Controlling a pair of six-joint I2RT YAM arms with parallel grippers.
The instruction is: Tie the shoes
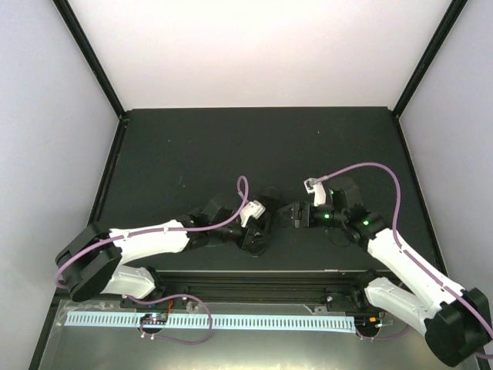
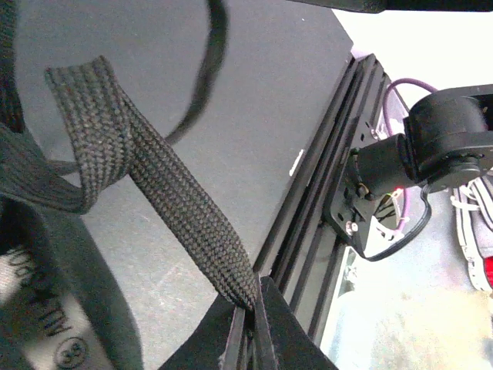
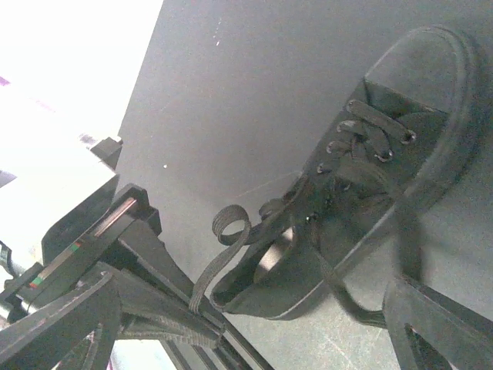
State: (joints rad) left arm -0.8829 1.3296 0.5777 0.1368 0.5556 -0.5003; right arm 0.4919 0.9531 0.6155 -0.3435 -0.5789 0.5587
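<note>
The small black shoe [image 3: 370,193] stands upright on the dark mat, toe toward the upper right of the right wrist view, pale lining showing in its opening. Its lining also fills the lower left of the left wrist view [image 2: 31,316]. My left gripper [image 2: 252,308] is shut on the end of a flat black lace [image 2: 169,200], pulled taut from a fold near the shoe. In the top view, the left gripper [image 1: 258,231] and right gripper [image 1: 296,215] face each other across the shoe. My right gripper [image 3: 254,339] is open. The other lace [image 3: 347,289] runs beside one of its fingers [image 3: 431,324].
The black mat [image 1: 254,146] covers the table between white walls. A black rail [image 1: 254,277] runs along the near edge, close behind both grippers. The right arm's base [image 2: 431,146] stands right of the left gripper. Purple cables [image 1: 370,169] loop over both wrists.
</note>
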